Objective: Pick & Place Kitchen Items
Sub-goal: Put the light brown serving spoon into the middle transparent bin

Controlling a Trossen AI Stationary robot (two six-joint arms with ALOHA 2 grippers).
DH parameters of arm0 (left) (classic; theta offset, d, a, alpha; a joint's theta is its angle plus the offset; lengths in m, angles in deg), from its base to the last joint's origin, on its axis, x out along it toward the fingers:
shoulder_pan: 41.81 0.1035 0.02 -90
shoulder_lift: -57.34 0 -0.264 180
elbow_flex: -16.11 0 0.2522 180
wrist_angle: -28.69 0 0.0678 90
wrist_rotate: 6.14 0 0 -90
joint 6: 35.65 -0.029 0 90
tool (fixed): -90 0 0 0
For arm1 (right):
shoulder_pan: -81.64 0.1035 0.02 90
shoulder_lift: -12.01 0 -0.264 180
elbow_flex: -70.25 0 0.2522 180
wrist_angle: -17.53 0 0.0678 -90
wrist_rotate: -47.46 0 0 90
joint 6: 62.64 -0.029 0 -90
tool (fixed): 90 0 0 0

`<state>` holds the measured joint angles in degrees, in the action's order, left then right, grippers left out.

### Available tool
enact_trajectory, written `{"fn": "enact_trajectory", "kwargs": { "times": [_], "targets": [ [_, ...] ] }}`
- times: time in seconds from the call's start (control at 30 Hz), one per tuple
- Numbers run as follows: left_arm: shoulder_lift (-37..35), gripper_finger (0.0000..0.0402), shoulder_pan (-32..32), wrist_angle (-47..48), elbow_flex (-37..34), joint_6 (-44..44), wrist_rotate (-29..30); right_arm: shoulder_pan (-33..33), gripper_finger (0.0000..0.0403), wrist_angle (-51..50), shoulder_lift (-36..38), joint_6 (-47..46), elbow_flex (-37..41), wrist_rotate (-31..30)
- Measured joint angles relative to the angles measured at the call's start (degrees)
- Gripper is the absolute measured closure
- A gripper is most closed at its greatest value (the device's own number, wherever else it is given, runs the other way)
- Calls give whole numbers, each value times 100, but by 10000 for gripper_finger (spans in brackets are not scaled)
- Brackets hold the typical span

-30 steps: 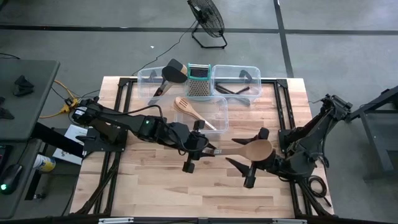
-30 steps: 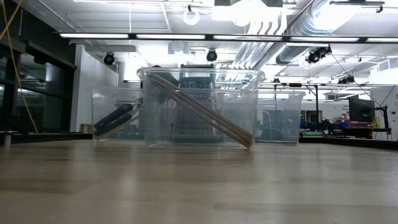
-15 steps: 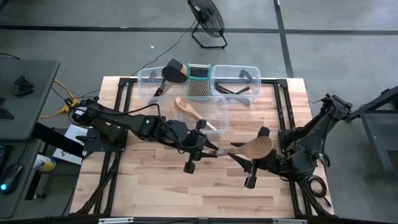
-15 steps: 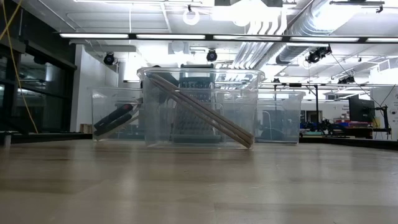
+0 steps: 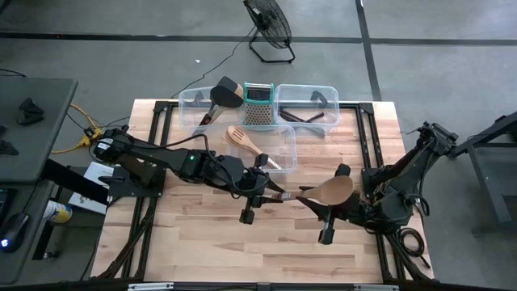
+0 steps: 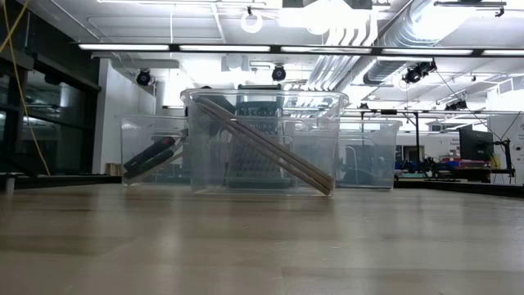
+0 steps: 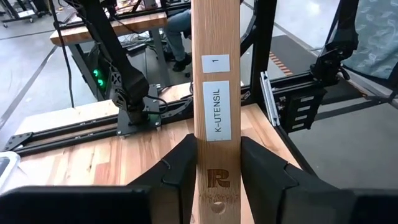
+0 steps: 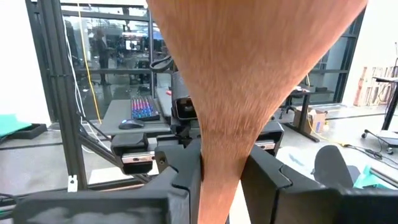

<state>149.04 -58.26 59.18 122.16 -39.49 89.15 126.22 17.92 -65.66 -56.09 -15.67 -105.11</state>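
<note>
Your right gripper (image 5: 313, 200) has closed its jaws on the wooden spoon (image 5: 327, 192), whose handle the left gripper (image 5: 268, 196) still clamps mid-frame, below the clear bins (image 5: 287, 144).

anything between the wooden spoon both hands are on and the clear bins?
Nothing visible. The wooden spoon sits between the left hand and right hand, above bare table; the nearest clear bin lies just beyond.

A broad reddish-brown wooden spoon (image 8: 249, 81) fills the frame's centre, its neck pinched between the right claw's (image 8: 221, 171) dark fingers (image 8: 186, 180); a colourful backlit keyboard (image 8: 145, 108) sits centre-left.
</note>
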Motion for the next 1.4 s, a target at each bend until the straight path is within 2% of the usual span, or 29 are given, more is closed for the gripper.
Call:
{"fn": "enact_trajectory", "kwargs": {
  "times": [0.5, 0.7, 0.83, 1.0, 1.2, 1.4],
  "targets": [
    [0, 182, -4, 38, 0, 133, 744, 2, 326, -42, 4, -57, 0, -639],
    [0, 174, -4, 192, 0, 186, 1061, 0, 326, -149, 4, -88, 0, -679],
    [0, 172, -4, 386, 0, 403, 1091, 0, 326, -557, 4, -447, 0, -503],
    [-4, 143, -4, 482, 0, 417, 1424, -12, 326, -942, 4, -826, 0, -600],
    [-378, 126, -7, 785, -4, 728, 2040, -13, 326, -1058, 62, -895, 0, -786],
    [-864, 126, -5, 967, 0, 1043, 2084, -13, 326, -1177, 263, -982, 0, -768]
  ]
}}
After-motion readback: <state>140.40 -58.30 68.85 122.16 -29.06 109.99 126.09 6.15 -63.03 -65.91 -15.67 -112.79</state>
